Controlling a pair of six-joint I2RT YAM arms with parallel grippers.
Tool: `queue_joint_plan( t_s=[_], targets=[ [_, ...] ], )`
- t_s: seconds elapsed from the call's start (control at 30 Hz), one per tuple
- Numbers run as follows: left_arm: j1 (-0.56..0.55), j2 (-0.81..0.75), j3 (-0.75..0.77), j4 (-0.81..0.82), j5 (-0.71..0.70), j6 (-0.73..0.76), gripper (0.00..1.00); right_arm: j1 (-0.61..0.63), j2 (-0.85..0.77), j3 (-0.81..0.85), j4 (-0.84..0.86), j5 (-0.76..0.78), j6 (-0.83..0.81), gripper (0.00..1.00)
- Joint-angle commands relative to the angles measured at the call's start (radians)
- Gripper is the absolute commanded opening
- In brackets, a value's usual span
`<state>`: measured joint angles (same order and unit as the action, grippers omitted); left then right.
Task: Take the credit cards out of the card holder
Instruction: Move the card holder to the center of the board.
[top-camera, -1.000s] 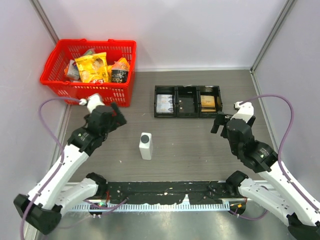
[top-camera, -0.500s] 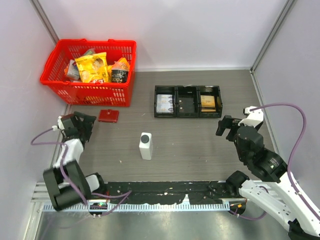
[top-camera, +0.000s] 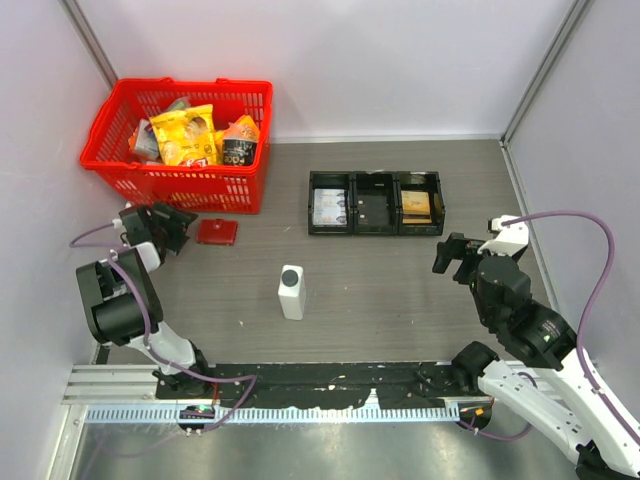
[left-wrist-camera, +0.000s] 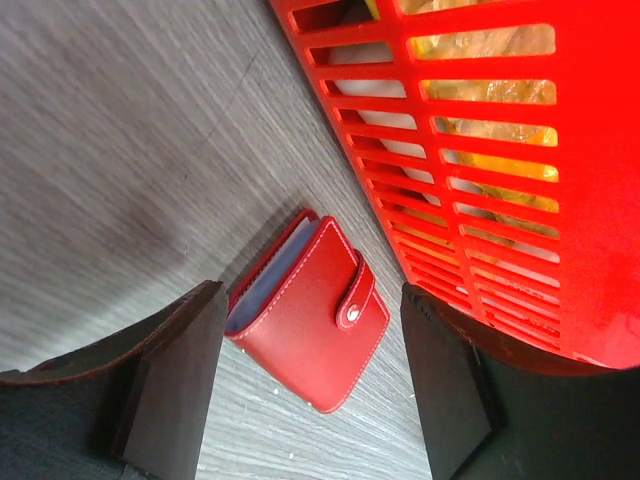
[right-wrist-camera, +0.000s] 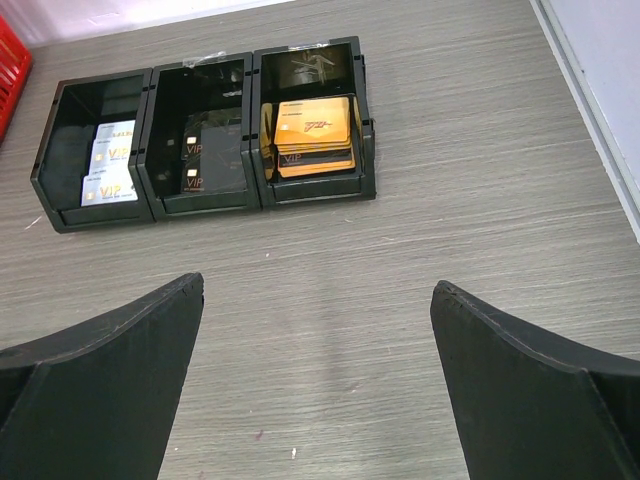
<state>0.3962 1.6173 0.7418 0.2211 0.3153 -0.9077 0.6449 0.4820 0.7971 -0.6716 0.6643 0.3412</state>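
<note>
Left fingers (left-wrist-camera: 170, 380) parted, closed card holder (left-wrist-camera: 310, 320) between

one card holder (top-camera: 216, 232), one basket (top-camera: 180, 186), one tray (top-camera: 375, 231)

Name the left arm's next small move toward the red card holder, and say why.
Probably ease the left gripper forward and down until its fingers bracket the card holder. The holder lies closed on the table beside the red basket, tab snapped. The open fingers frame it but seem not to touch it.
</note>
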Motion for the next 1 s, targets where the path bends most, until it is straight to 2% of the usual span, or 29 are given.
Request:
queue_joint_plan(
  t_s=[0.0,0.17,0.2,0.3,0.33,0.57,0.67,0.73,0.83,0.97],
  targets=[
    [0.004,0.062,0.06,0.027,0.068,0.085,0.73,-0.001,0.003,0.001,0.046,-0.003,-0.013,1.0],
    [-0.011,0.085,0.028,0.043,0.091,0.076,0.71,-0.001,0.009,-0.002,0.047,-0.005,-0.015,1.0],
    [-0.016,0.079,0.013,0.047,0.093,0.067,0.67,-0.001,0.009,-0.002,0.046,-0.006,-0.016,1.0],
    [-0.03,0.043,-0.051,0.093,0.088,0.015,0.47,-0.001,0.012,-0.002,0.047,-0.008,-0.016,1.0],
    [-0.036,0.021,-0.079,0.109,0.085,-0.006,0.45,-0.001,0.012,-0.002,0.047,-0.008,-0.016,1.0],
    [-0.147,-0.151,-0.18,0.08,0.042,0.007,0.45,-0.001,0.013,-0.003,0.047,-0.006,-0.016,1.0],
    [-0.161,-0.236,-0.24,0.096,0.005,-0.029,0.47,-0.001,0.015,-0.004,0.046,-0.005,-0.018,1.0],
    [-0.16,-0.273,-0.263,0.078,-0.066,-0.052,0.49,-0.001,0.013,-0.004,0.046,-0.005,-0.016,1.0],
    [-0.161,-0.283,-0.266,0.037,-0.171,-0.091,0.5,-0.001,0.015,-0.003,0.046,-0.005,-0.018,1.0],
    [-0.161,-0.202,-0.253,0.096,-0.164,-0.141,0.5,-0.001,0.012,-0.004,0.046,-0.005,-0.018,1.0]
  ],
)
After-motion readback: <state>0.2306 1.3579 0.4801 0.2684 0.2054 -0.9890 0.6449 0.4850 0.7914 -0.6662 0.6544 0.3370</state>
